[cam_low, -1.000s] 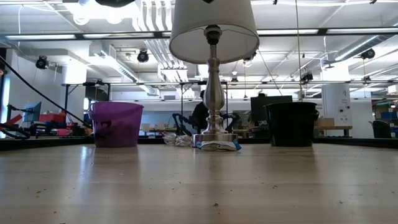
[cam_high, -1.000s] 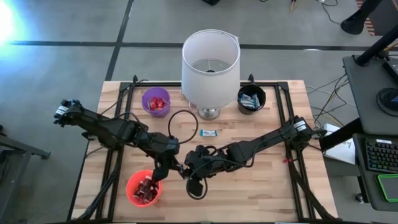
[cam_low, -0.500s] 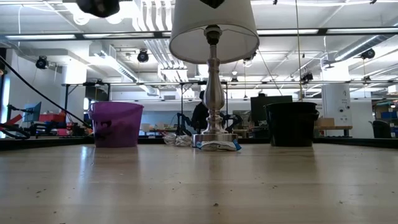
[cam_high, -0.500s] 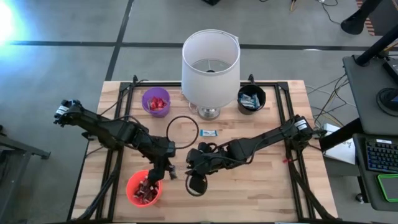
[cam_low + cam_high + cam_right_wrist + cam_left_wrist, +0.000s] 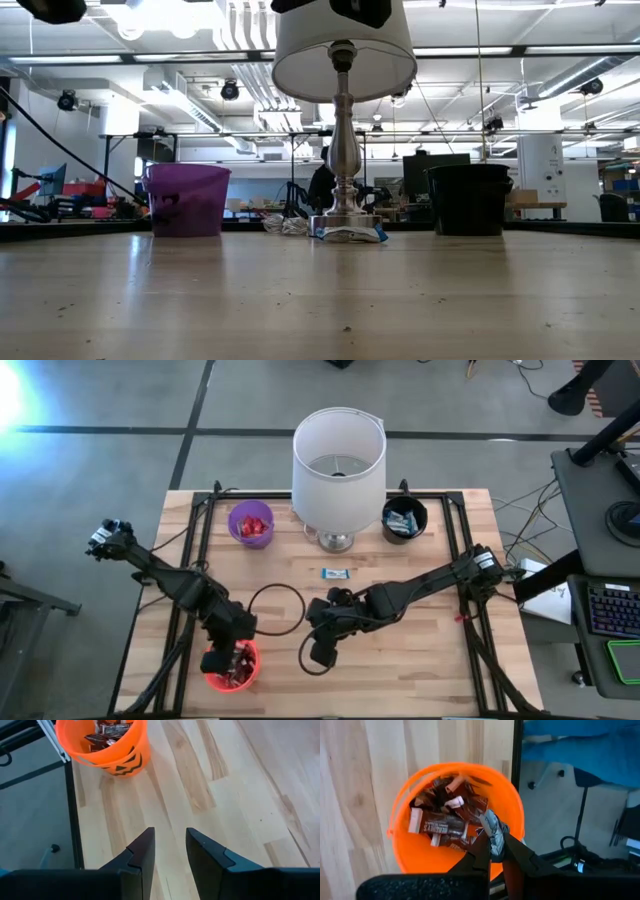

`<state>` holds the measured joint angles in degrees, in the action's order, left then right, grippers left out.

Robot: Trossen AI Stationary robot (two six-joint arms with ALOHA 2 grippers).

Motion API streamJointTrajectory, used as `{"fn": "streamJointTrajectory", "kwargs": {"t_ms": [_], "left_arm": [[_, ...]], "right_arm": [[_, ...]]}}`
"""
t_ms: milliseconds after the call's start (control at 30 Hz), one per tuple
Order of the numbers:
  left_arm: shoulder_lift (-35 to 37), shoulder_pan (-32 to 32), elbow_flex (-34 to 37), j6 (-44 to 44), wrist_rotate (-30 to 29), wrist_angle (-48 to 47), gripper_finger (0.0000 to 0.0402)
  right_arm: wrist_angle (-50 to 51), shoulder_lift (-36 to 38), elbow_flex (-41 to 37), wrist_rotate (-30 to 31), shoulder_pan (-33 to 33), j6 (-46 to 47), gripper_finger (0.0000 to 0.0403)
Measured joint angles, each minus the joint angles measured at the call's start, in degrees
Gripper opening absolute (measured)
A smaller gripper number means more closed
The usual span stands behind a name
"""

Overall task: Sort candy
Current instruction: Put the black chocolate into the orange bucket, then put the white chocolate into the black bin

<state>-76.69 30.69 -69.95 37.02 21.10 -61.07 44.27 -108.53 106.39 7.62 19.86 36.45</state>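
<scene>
A: Now, where's my left gripper (image 5: 492, 851)?

B: Over the orange bucket (image 5: 405, 855) at the table's front-left corner, fingers pinched on a crinkled wrapper.

A: Risk?

B: I'd say the wrapper could cling when I let go, or fall past the rim; the table edge is just beside. One blue candy (image 5: 335, 573) lies near the lamp (image 5: 338, 458).

A: Right gripper (image 5: 169, 851)?

B: Apart, empty, mid-table, open wood around it.

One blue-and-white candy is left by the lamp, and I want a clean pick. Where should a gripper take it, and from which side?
Grip the blue-and-white candy across its short width at mid-length, coming straight down. It lies flat with bare table around it; the lamp stands just beyond. The open right gripper is nearer.
</scene>
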Motion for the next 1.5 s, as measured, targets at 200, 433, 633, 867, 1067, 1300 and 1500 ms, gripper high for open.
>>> {"fn": "streamJointTrajectory", "kwargs": {"t_ms": [200,433,633,867,1067,1300,1500], "left_arm": [[0.0,0.38,0.0,0.04,-0.02,-0.01,0.0004],[0.0,0.38,0.0,0.15,-0.04,-0.02,0.0014],[0.0,0.38,0.0,0.03,-0.15,-0.64,0.0062],[0.0,0.34,0.0,-2.2,-3.35,-1.64,0.0118],[0.2,-0.28,0.01,-6.39,-17.18,-10.43,0.0125],[0.27,-5.3,0.02,-7.81,-29.64,-19.05,0.0125],[0.36,-10.56,0.02,-14.29,-31.32,-19.14,0.0119]], "right_arm": [[0.02,0.0,-0.04,-0.11,-0.58,0.0,0.0104],[0.02,0.0,-0.05,-0.09,-0.79,-0.02,0.0103],[0.02,0.0,-0.07,-0.09,-0.79,-0.02,0.0127],[0.02,-0.02,-0.07,-0.05,-0.79,-0.32,0.015],[1.08,-0.02,-0.07,-0.11,-2.15,-5.5,0.0153],[6.1,-0.11,-0.17,0.03,-6.77,-7.56,0.0152],[11.46,-0.13,-1.61,0.08,-8.88,-8.8,0.0145]]}}
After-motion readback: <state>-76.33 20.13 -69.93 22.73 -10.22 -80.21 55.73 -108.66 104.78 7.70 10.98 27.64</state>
